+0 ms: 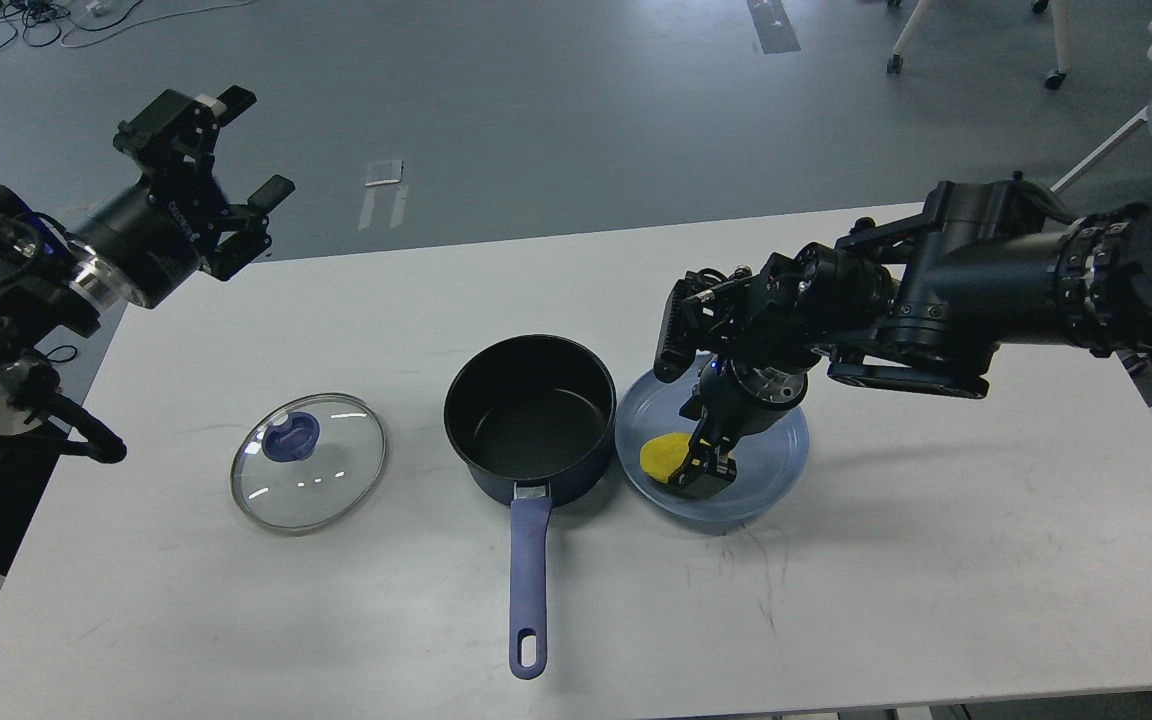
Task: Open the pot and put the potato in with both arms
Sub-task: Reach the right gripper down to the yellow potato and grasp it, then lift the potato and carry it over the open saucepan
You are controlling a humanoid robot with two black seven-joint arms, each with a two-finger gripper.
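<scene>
From my remote seat I found almost nothing to read. The only lettering was a short line of pale print on the black cylindrical body of my left claw (221,170), running along the housing just behind the fingers, and it was too small and blurred for me to make out a single letter. I saw no readable label, brand, number or sign anywhere else in the view.
</scene>
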